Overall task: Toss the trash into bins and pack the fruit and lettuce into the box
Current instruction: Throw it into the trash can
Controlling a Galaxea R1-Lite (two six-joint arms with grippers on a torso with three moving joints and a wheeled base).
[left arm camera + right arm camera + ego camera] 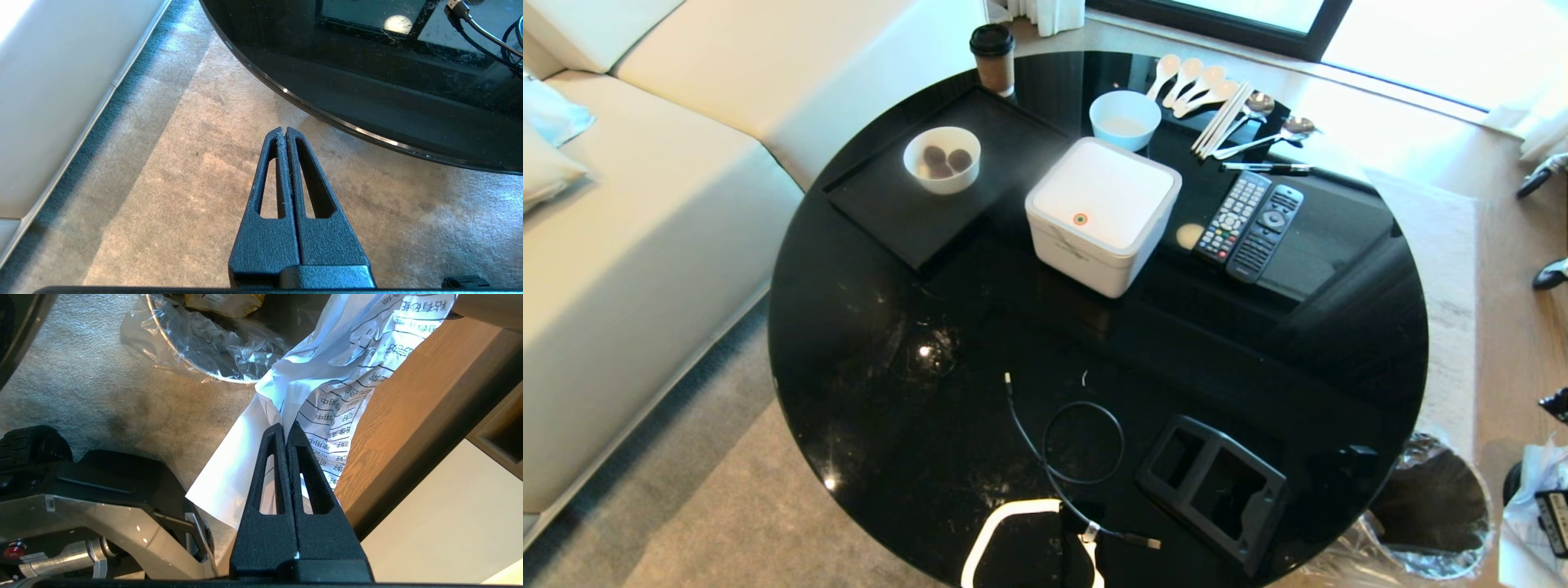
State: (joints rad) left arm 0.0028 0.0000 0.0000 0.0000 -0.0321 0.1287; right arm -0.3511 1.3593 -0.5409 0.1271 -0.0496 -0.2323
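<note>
The box (pixel 1103 214) sits closed at the centre of the round black table (pixel 890 343) in the head view, with no apples, lettuce or tissue showing anywhere on the glass; whether they are inside cannot be seen. In the right wrist view a gold wrapper (pixel 222 301) lies inside the bin (pixel 179 359) at the top edge of the frame. The right gripper (pixel 287 426) is pressed shut at centre frame in front of a printed sheet (pixel 327 375), apparently holding it. The left gripper (pixel 285 131) is also shut but empty, parked over carpet beside the table's rim. The box looks light, stiff and smooth-sided, likely to skid on the glossy top, and the lid's front edge, by the small round mark, seems the place to take hold. The wrapper would be near weightless, crinkly and best pinched at a fold. Around the box stand a tray (pixel 890 212) at upper left and remotes (pixel 1250 220) at right. A cable (pixel 1062 445) and a black holder (pixel 1217 490) lie across the near approach at the bottom of the frame
</note>
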